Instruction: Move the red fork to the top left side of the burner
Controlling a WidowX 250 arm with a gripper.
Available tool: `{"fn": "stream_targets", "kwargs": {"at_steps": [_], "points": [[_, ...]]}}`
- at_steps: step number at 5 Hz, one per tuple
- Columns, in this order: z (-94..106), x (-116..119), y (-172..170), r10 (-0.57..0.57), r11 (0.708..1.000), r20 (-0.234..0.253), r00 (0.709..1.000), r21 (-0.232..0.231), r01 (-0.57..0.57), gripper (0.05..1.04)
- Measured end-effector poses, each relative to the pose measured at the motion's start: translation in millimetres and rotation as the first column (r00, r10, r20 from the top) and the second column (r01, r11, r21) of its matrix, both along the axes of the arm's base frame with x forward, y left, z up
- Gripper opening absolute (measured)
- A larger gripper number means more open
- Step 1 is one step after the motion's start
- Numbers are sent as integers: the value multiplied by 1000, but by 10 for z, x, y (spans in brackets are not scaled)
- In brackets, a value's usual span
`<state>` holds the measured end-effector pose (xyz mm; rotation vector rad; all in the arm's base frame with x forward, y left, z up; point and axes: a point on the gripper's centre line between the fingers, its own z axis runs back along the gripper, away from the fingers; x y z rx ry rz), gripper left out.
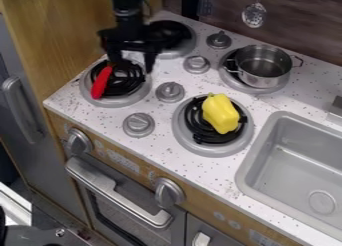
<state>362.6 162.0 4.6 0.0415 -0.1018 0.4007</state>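
Grey sink (244, 162) with a round drain is set into the speckled worktop (77, 100) at lower right; farther back, a steel pot (260, 80), its bare bottom showing, sits on the rear right burner (232, 80). On the left side of the front left burner (135, 96) lies the red fork (101, 83), long axis running from upper right to lower left, tine end unclear, beneath the open pincer (132, 61), whose fingers (149, 62) stand apart.

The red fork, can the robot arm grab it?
Probably yes. The gripper hangs over the same burner that the red fork lies on, with its fingers apart, and nothing seems to cover the fork's red handle.
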Motion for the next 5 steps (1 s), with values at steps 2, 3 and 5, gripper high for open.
{"fn": "stream_targets", "kwargs": {"at_steps": [2,3,5], "points": [[-19,-162,507,77,995,-41,996,68,-75,999],[-150,-191,594,98,994,-75,992,58,-94,999],[-481,-167,601,89,996,-169,982,17,-87,962]]}}
